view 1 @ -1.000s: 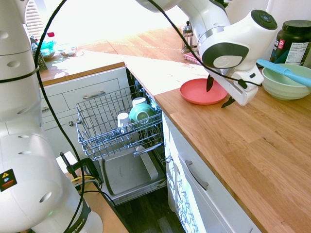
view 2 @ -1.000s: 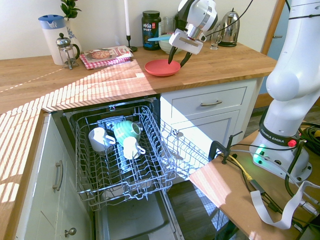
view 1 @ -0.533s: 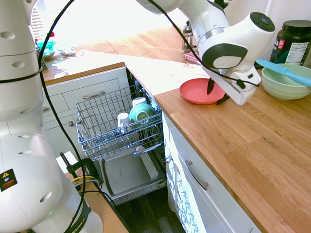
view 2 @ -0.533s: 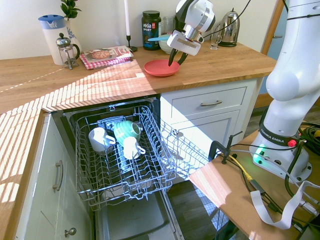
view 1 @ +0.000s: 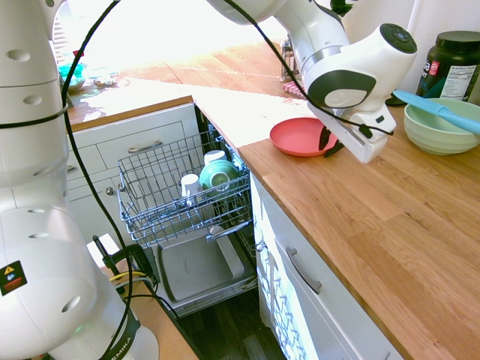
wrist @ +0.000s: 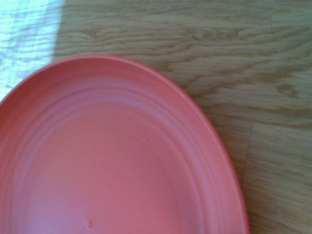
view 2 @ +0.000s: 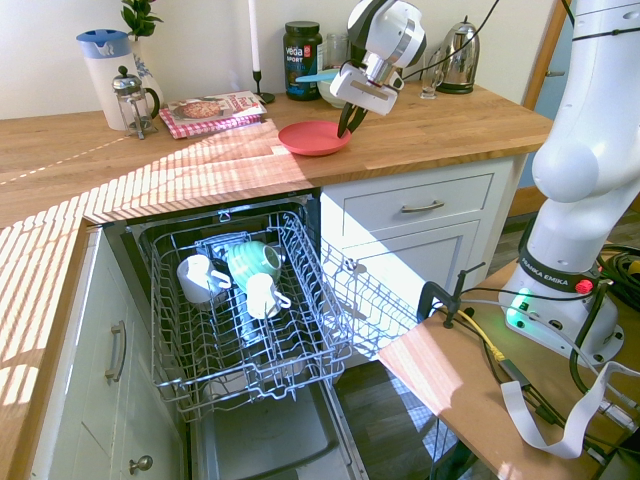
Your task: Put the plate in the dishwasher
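Shifted slightly leftward in the first exterior view since a moment ago: the coral plate (view 1: pixel 298 137), and the gripper (view 1: pixel 330 145) with it. Left of centre, the dishwasher (view 1: pixel 176 193) stands open, its wire rack pulled out with white cups (view 1: pixel 190 184) and a small green bowl (view 1: pixel 218 175) inside. Moving right, I see the plate lying on the wooden counter (view 1: pixel 360 225), right of upper centre, outside the dishwasher. The gripper is tilted down at the plate's right edge; whether its jaws have pinched the rim, I can't tell. Over at the upper right sit a pale green bowl (view 1: pixel 439 131), a blue utensil (view 1: pixel 439 111) across it, and a black tub (view 1: pixel 452 66) just behind.
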Action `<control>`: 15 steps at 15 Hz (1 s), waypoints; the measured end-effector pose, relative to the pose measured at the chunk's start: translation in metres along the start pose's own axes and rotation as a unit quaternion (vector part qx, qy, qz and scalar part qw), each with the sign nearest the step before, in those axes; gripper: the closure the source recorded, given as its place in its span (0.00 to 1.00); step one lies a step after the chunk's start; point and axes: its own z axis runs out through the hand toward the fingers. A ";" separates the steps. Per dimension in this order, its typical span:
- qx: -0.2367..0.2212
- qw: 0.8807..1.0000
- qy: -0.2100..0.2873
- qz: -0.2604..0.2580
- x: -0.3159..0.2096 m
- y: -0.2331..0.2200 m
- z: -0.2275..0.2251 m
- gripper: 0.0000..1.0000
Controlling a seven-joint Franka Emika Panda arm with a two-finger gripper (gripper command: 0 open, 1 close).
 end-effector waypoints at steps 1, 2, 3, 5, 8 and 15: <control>0.001 1.000 -0.002 -0.002 -0.001 -0.003 0.000 1.00; 0.002 1.000 -0.003 -0.004 -0.003 -0.008 -0.002 1.00; 0.003 1.000 -0.003 -0.007 -0.003 -0.015 -0.006 1.00; -0.007 1.000 0.005 -0.018 -0.002 -0.030 -0.023 1.00; -0.043 0.997 0.047 -0.054 -0.004 -0.062 -0.080 1.00; -0.166 0.943 0.153 -0.245 -0.240 -0.247 -0.127 1.00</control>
